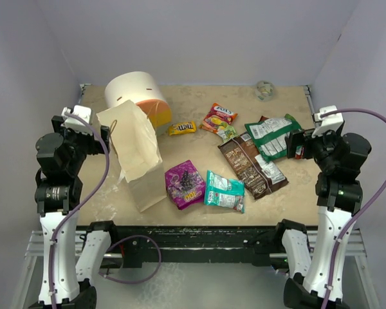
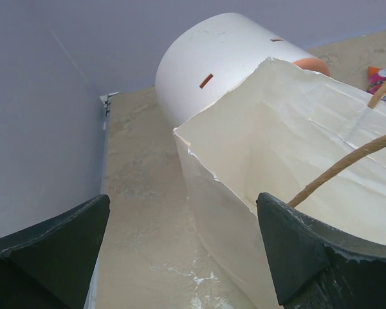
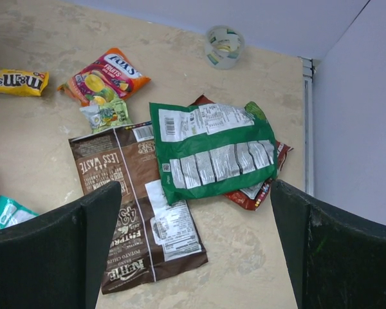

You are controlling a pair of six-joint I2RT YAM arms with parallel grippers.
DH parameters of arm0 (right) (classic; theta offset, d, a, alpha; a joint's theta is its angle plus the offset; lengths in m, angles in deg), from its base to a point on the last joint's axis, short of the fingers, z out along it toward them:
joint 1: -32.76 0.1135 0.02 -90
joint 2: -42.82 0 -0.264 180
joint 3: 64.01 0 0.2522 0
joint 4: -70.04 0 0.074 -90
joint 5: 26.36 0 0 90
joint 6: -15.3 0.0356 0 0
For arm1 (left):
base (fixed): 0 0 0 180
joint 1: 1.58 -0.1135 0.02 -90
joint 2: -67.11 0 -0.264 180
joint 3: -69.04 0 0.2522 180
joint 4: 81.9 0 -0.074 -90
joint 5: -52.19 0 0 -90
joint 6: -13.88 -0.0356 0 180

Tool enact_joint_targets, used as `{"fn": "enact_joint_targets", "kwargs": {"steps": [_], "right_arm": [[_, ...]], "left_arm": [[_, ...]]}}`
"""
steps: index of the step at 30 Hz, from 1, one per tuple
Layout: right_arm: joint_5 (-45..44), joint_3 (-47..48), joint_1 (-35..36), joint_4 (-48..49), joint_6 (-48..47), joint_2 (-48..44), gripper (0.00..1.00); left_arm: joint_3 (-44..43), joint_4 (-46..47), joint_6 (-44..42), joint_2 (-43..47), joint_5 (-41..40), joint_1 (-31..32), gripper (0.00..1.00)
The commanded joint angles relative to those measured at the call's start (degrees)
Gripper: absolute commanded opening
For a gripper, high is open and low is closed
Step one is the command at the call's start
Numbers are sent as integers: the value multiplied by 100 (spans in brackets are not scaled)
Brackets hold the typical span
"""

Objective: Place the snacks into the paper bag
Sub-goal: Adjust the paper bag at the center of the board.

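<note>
Because the beige kraft paper bag (image 1: 138,154) stands light and unbraced at the left of the table (image 1: 289,199), with the white-and-orange cylinder (image 1: 138,93) just beyond it on the far side, we judge that a nudge from the left gripper (image 2: 180,251), its jaws gaping empty beside the rim, could topple it. The string handle (image 2: 341,164) crossing the mouth might snag a packet. The right gripper (image 3: 196,244) hangs spread and empty over the green-white packet (image 3: 212,151), which overlaps the dark brown packet (image 3: 132,212) and a red packet (image 3: 254,193), so one pinch might lift two. The bag looks roughly upright, long axis vertical, mouth upward. The purple packet (image 1: 184,183), teal packet (image 1: 225,190), orange-red packet (image 1: 219,117) and yellow candy bag (image 1: 181,129) lie flat mid-table, outside it.
</note>
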Motion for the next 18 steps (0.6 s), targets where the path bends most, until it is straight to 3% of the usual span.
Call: {"fn": "enact_joint_targets", "kwargs": {"steps": [1,8,18], "right_arm": [[385,330,-37,219,-213,46,100],[874,287,-46,367,-288,58,100],[1263,60,-53,664,-176,165,100]], "left_arm": [[-501,-145,-115,-107,403,-60,99],[-1379,-1412,218,-123,626,-70,99],[-2673,-2949,116,161,-595,-74,99]]}}
